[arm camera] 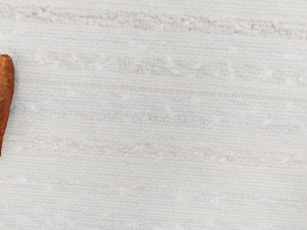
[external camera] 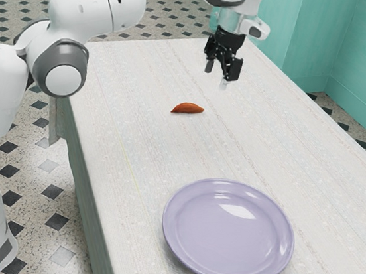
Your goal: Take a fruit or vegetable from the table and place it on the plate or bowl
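Observation:
A small orange-brown vegetable, tapered like a sweet potato [external camera: 187, 108], lies flat on the pale wooden table [external camera: 305, 149], near its middle. In the wrist view one end of the same vegetable [arm camera: 5, 96] shows at the picture's edge. A lavender plate [external camera: 228, 229] sits empty near the table's front. My black gripper [external camera: 220, 71] hangs above the table, to the exterior view's right of the vegetable and farther back, well apart from it. Its fingers stand open with nothing between them.
The table's edge drops off along the exterior view's left, over a checkered tile floor. Teal walls [external camera: 329, 19] rise close behind the table at the exterior view's right. The arm's white links [external camera: 58, 45] reach in from the upper left.

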Available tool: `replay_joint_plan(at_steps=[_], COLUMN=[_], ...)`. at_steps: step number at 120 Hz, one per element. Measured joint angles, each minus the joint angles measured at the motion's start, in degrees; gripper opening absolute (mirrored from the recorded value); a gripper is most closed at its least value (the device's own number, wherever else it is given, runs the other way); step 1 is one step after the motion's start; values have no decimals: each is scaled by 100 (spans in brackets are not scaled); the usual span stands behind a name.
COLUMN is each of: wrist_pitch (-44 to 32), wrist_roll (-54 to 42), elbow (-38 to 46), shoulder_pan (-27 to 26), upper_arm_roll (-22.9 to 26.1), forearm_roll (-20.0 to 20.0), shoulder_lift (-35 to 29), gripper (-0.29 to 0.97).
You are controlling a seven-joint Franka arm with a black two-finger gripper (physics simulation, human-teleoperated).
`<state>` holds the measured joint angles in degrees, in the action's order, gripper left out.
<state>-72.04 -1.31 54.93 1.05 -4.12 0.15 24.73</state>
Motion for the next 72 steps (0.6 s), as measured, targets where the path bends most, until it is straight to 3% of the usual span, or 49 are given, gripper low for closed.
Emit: replay_joint_plan(at_steps=[18, 33, 49, 72], wrist_pitch=[-555, -822, -1090, -1873], wrist_roll=[-25, 79, 263, 280], elbow=[4, 22, 592, 776], shoulder_pan=[3, 9, 173, 668], upper_arm_roll=[-2, -366, -1503, -1725], forearm_roll=[-4, -121, -950, -1462], shoulder_lift=[-12, -202, 113, 1200], gripper=[68, 68, 68, 68])
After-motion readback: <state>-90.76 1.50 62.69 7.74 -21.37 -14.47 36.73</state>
